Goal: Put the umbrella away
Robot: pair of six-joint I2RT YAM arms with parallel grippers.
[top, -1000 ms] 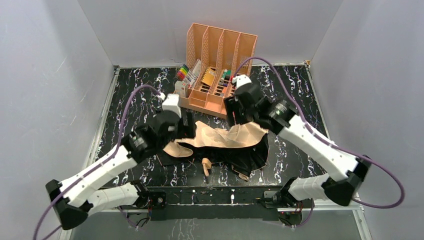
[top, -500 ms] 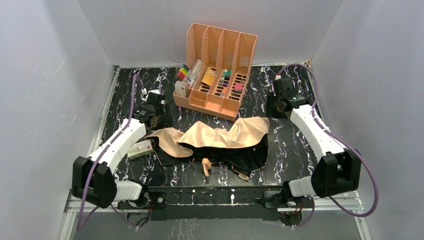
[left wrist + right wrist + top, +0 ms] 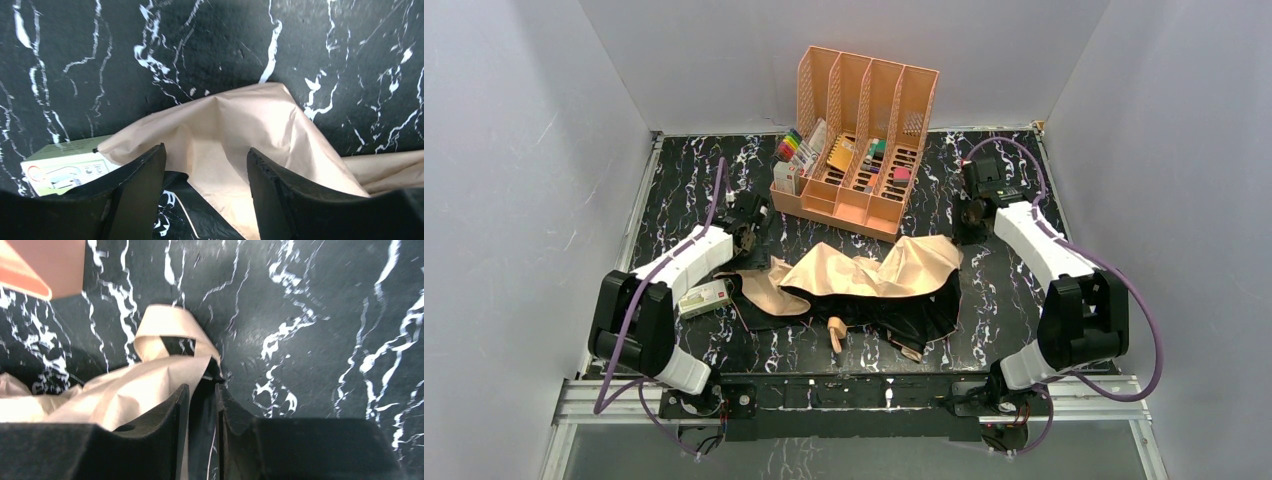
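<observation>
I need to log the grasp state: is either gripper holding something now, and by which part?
The left gripper is open and holds nothing. The right gripper is almost shut at the cloth edge of the umbrella; whether it pinches the cloth cannot be told.

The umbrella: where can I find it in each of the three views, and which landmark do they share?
Top external: the umbrella lies in the middle, between the arms.
Left wrist: the umbrella fills the lower middle, tan side up.
Right wrist: the umbrella is at the lower left.
Shared landmark: the black marble table with white veins.
</observation>
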